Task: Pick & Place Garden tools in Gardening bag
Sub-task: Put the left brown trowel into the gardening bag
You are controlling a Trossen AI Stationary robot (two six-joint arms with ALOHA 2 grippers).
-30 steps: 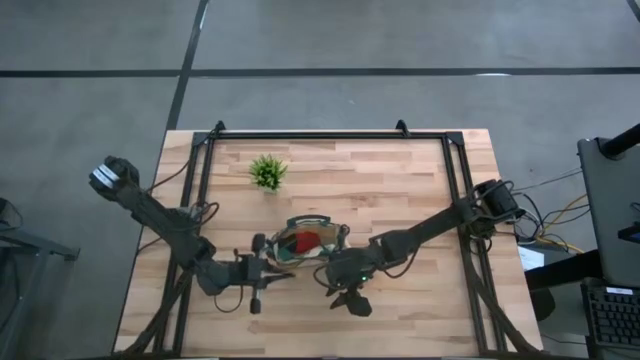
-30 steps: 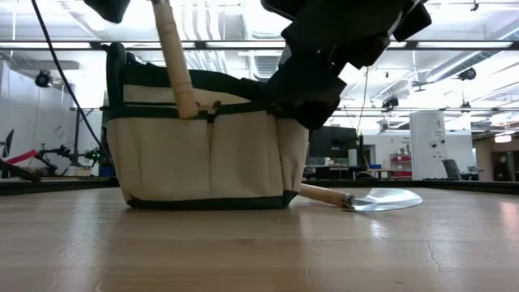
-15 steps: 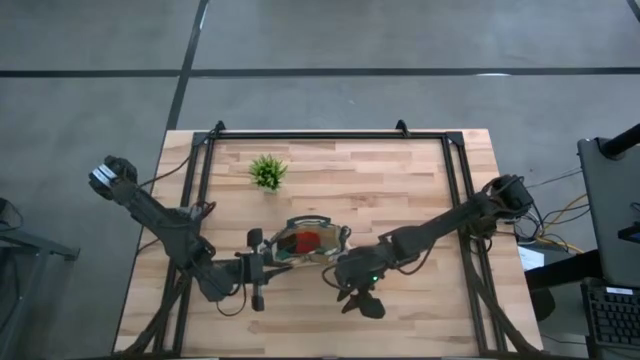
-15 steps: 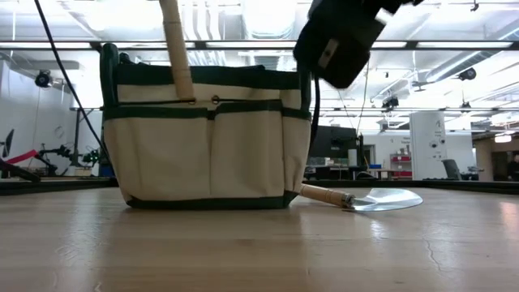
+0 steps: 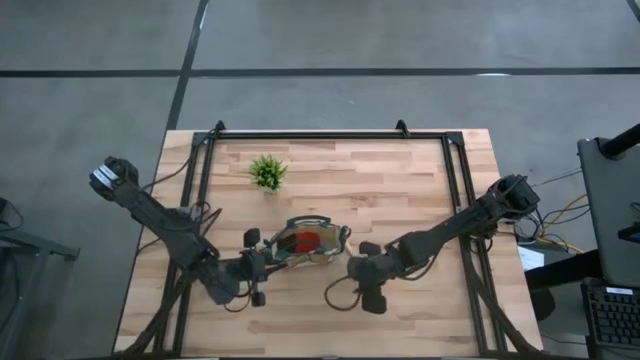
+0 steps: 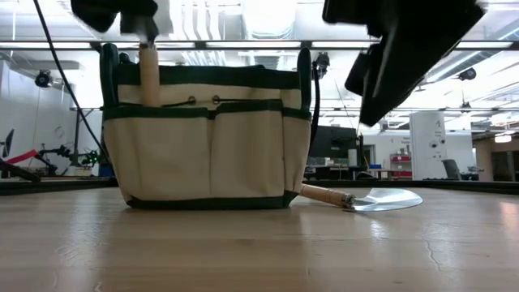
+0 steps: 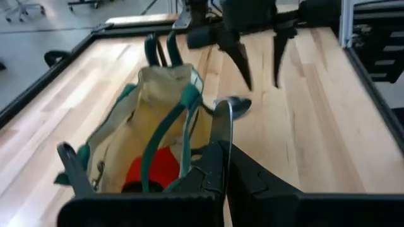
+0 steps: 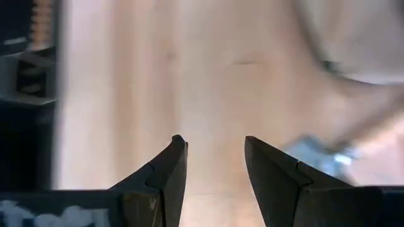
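While the pale wooden slatted table [image 5: 400, 190] carries everything, the oblong tan fabric gardening bag with dark green trim [image 6: 207, 138] stands upright at its middle, mouth up, ready for tools. Left gripper [image 7: 222, 165] is clamped tight on a wooden-handled metal tool [image 6: 148, 69], handle down and upright at the bag's near pocket, long axis vertical, presumably to slot in. Right gripper [image 8: 213, 165] hangs partly open and empty over bare table just beside the bag. On the table beyond lies the wooden-handled silver trowel [image 6: 365, 198], flat, blade pointing away from the bag.
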